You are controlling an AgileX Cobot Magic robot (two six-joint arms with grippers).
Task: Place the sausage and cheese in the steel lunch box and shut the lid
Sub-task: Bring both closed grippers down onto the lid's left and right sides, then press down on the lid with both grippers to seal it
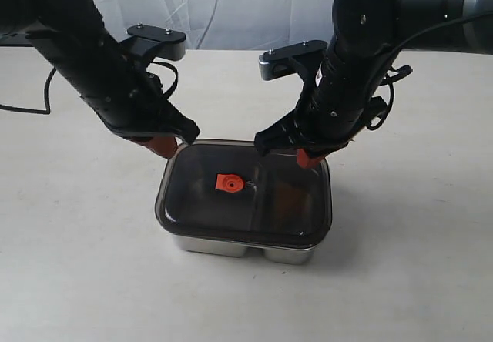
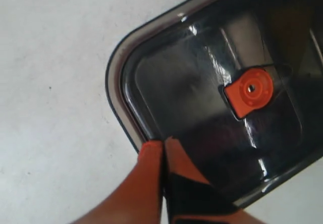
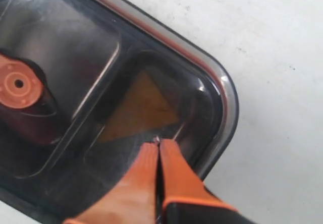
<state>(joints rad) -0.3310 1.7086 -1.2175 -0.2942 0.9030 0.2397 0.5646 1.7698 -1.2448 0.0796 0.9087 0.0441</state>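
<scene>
While the lid [image 1: 199, 203] covers the box [image 1: 231, 246], cheese [image 3: 141, 108] shows inside; left hand [image 1: 171, 148] and right hand [image 1: 308, 159], clenched, sit at its far corners.

We see a pale, off-white table [image 1: 77, 280]; the steel lunch box [image 1: 223, 246] sits flat on it, near the middle.

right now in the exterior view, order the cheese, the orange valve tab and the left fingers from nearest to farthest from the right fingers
1. cheese, under the lid on its right side, close to the right fingers
2. orange valve tab, at the lid's centre
3. left fingers, at the lid's far left corner
</scene>
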